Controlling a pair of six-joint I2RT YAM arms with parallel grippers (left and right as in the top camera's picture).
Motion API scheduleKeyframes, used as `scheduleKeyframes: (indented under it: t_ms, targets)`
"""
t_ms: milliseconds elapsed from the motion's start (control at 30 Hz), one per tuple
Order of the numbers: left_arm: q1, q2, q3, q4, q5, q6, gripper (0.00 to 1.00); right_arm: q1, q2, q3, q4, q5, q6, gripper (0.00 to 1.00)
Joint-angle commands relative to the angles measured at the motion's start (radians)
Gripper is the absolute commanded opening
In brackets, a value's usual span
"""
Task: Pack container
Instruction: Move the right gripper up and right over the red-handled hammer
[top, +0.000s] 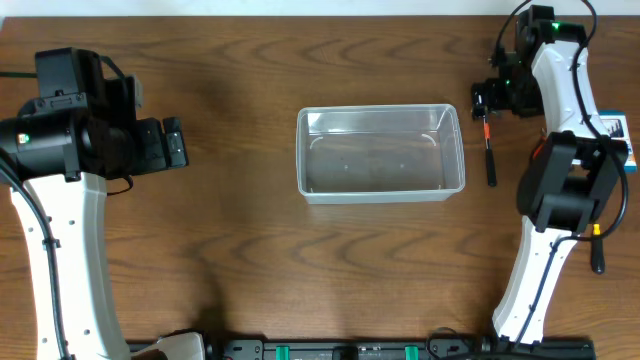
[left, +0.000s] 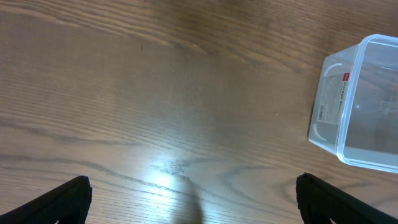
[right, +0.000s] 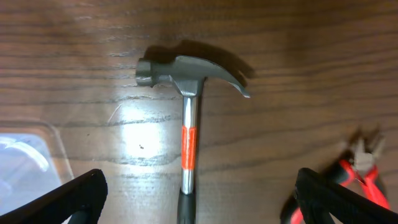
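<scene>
The clear plastic container (top: 381, 194) stands empty in the middle of the table; it also shows in the left wrist view (left: 348, 118), and its corner in the right wrist view (right: 28, 152). A claw hammer (right: 188, 118) with a steel head, an orange band and a black grip lies on the wood right of the container (top: 490, 160). My right gripper (right: 199, 199) hovers open above the hammer, one finger on either side of the handle without touching it (top: 485, 100). My left gripper (left: 193, 205) is open over bare wood, left of the container (top: 175, 143).
Red-handled pliers (right: 360, 168) lie just right of the hammer. A small blue and white box (top: 612, 128) sits at the far right edge. Another dark tool (top: 597, 250) lies near the right arm's base. The arm bases stand along the front edge.
</scene>
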Motion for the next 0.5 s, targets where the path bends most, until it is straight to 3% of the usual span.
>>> scheduleKeyframes:
  t_ms: [0, 467]
  targets:
    - [0.005, 0.003, 0.018, -0.003, -0.008, -0.001, 0.98, -0.008, 0.046, -0.013, 0.003, -0.006, 0.026, 0.99]
    - [0.005, 0.003, 0.018, -0.003, -0.008, -0.001, 0.98, -0.008, 0.068, -0.013, 0.029, 0.0, 0.097, 0.99]
